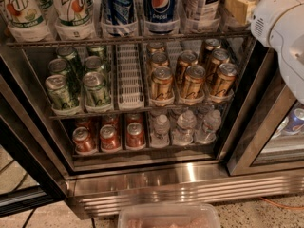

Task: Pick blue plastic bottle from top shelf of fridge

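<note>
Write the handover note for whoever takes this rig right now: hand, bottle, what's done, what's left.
Hand: upper right, at top shelf height, around the blue plastic bottle, closing on it.
Bottle: upright in its lane in the fridge, right of the Pepsi bottles.
Done: hand is at shelf level.
Left: finish closing on the bottle, draw it out.

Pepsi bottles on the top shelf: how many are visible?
2: the left Pepsi bottle and right Pepsi bottle, side by side, left of the blue plastic bottle. Others may hide behind. Gripper at upper right.
</note>
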